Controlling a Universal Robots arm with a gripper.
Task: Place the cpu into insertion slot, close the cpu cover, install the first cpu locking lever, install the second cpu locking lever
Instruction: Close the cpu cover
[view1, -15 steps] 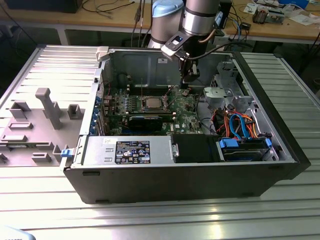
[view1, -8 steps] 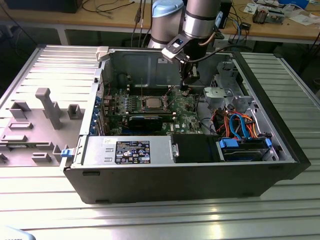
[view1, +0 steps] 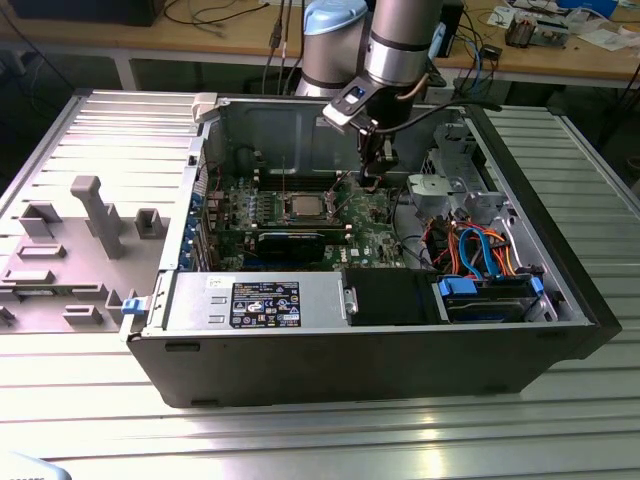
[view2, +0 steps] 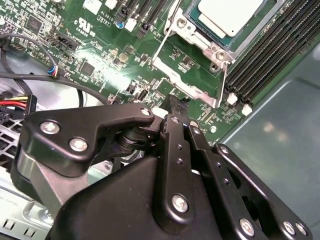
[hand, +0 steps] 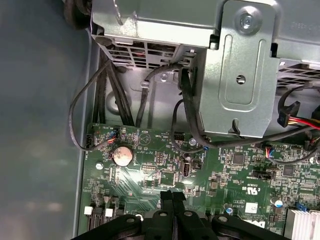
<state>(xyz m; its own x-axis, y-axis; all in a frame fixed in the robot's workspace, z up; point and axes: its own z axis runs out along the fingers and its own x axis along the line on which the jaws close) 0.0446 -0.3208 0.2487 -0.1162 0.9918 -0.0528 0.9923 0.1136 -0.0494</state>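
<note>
The cpu (view1: 304, 207) lies flat in the insertion slot (view1: 287, 214) on the green board inside the open case. In the second wrist view the cpu (view2: 229, 14) shows its pale metal top beside the silvery cpu cover (view2: 200, 37), which stands open. Two thin wire levers stand raised off the socket's sides, one lever (view2: 162, 42) beside the cover and the other lever (view2: 223, 82) at its corner. My gripper (view1: 375, 178) hangs just above the board, to the exterior view's right of the socket. Its black fingers (view2: 172, 125) are shut with nothing held; the gripper (hand: 172, 196) shows pressed together.
Long black memory slots (view2: 270, 50) run beside the socket. A metal drive cage (hand: 240, 75) and black cables (hand: 185, 115) stand over the board's end, near a coin battery (hand: 122, 156). The power supply (view1: 260, 300) and a blue-handled drive (view1: 485, 295) fill the case's front.
</note>
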